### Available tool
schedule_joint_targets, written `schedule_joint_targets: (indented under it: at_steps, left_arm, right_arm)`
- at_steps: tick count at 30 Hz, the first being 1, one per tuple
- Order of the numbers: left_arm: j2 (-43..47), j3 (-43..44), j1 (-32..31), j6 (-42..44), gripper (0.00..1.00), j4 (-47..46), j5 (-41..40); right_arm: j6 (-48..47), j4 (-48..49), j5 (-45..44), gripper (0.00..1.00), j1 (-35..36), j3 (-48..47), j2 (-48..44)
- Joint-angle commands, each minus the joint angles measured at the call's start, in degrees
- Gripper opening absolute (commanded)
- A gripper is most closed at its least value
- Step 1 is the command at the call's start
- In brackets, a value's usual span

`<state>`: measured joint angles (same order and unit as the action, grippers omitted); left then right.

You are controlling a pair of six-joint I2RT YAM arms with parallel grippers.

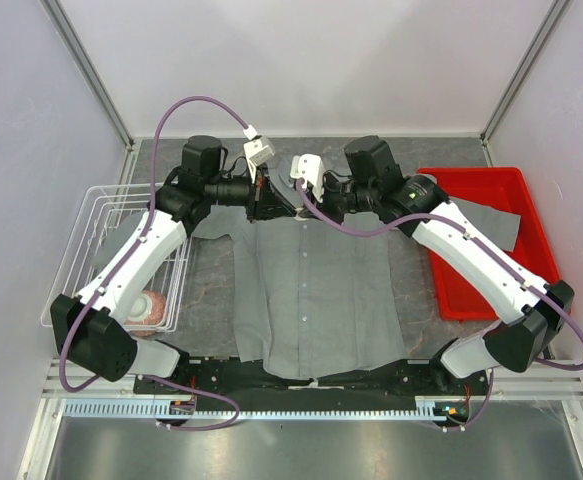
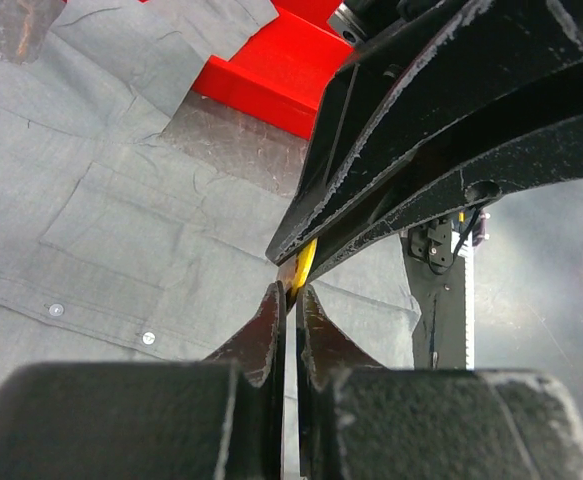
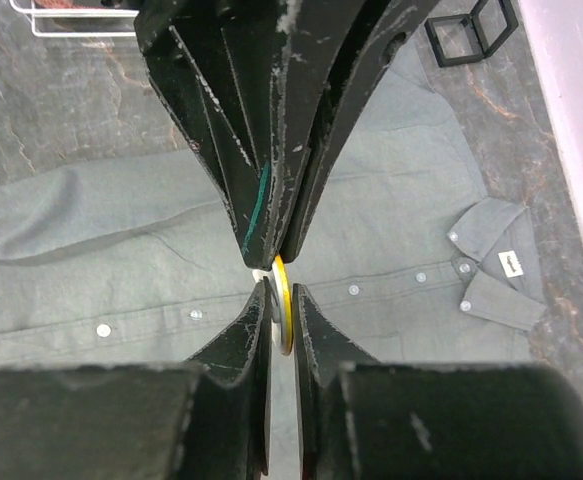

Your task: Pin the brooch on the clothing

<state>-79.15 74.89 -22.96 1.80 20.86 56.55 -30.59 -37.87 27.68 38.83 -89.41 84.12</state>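
Item 1, the brooch point(image 3: 284, 305): a thin yellow-gold disc, seen edge-on. It stands between the fingertips of my right gripper point(image 3: 283, 288), which is clamped on it. From the left wrist camera it shows as a yellow sliver where the two grippers meet.

Item 2, left gripper point(image 2: 289, 300): jaws clenched tight, tips meeting the right gripper's nose to nose and touching the disc's rim. I cannot tell whether it also pinches the disc.

Item 3, the shirt point(image 1: 311, 300): grey and spread flat with its front up. The button row runs under both grippers, and the collar with its white neck label point(image 3: 511, 263) is at the far end. The pair meets over that collar end. I cannot tell whether the brooch touches the cloth.

Item 4, boundaries:
- Left: a white wire basket point(image 1: 101, 215) sits just beside the sleeve and holds a tan round thing point(image 1: 146, 305).
- Right: a red bin point(image 1: 471, 172) has grey cloth lying across it, seemingly the other sleeve.
- Near: the hem reaches the arm bases.

Item 5, open room: dark marbled table point(image 1: 211, 300) shows between shirt and basket, and in a strip beyond the collar to the back wall.
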Motion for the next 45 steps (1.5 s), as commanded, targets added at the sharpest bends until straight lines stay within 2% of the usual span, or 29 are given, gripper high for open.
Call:
schedule_joint_targets:
  at_steps: [1, 5, 9, 15, 20, 28, 30, 34, 37, 42, 45]
  left_arm:
    - [0.84, 0.78, 0.2, -4.53, 0.02, -2.4, 3.47]
    - [0.67, 0.78, 0.2, -4.53, 0.02, -2.41, 3.39]
    - [0.58, 0.69, 0.28, -4.0, 0.02, -2.06, 3.21]
    - [1.02, 0.17, 0.2, -2.42, 0.02, -1.53, 3.82]
    - [1.63, -0.88, 0.46, -1.89, 0.02, -1.79, 6.89]
    - [2.95, -2.73, 0.72, -5.23, 0.02, -6.79, 11.21]
    - [3.3, -3.08, 0.64, -5.23, 0.02, -6.71, 11.03]
    - [3.66, -3.52, 0.72, -5.14, 0.02, -6.71, 10.51]
    - [3.83, -3.79, 0.72, -4.79, 0.02, -6.36, 10.59]
    - [4.1, -4.05, 0.64, -4.18, 0.02, -5.66, 11.03]
    - [4.18, -4.05, 0.55, -4.53, 0.02, -5.57, 12.08]
  right_arm:
    - [-7.99, -6.96, -7.81, 0.15, 0.98, -1.04, 0.09]
    - [-10.1, -7.92, -8.0, 0.36, 1.51, -0.33, -1.14]
    - [-10.98, -10.21, -5.71, 0.46, 1.51, -1.03, -2.11]
    - [-6.87, -10.39, -2.03, 0.48, 0.2, -1.47, -2.82]
    - [1.31, -9.07, 9.99, 0.52, -6.3, -2.79, -1.59]
    - [9.48, -3.1, 16.7, 0.43, -8.33, 1.77, -3.25]
    - [10.37, -1.86, 17.84, 0.44, -8.42, 2.13, -3.52]
    - [10.73, -2.3, 21.35, 0.52, -8.33, 2.31, -3.52]
    - [10.73, -2.56, 22.94, 0.53, -8.24, 2.13, -3.43]
    - [10.11, -2.83, 22.68, 0.5, -7.37, 2.04, -2.91]
    - [10.63, -1.95, 22.77, 0.45, -6.4, 1.69, -2.38]
